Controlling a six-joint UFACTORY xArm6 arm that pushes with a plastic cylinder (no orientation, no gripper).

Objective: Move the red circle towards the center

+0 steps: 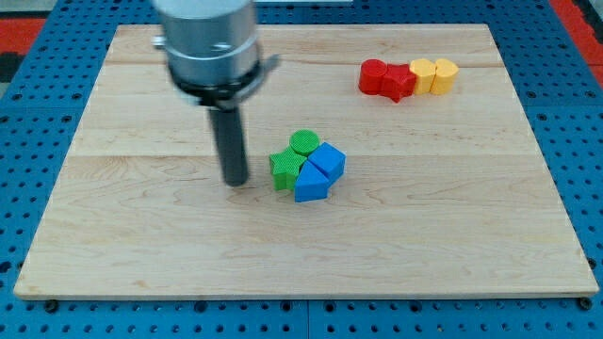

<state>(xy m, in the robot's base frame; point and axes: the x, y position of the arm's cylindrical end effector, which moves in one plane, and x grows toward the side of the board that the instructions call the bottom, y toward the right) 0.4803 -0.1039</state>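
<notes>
The red circle lies near the view's top right, the leftmost of a row of blocks. A red star-like block touches its right side, then a yellow block and a second yellow block. My tip rests on the board near the middle, far to the left of and below the red circle. It stands just left of a cluster: a green circle, a green star-like block, a blue cube and a blue triangle-like block.
The wooden board lies on a blue pegboard table. The arm's grey cylindrical body hangs over the board's top left part.
</notes>
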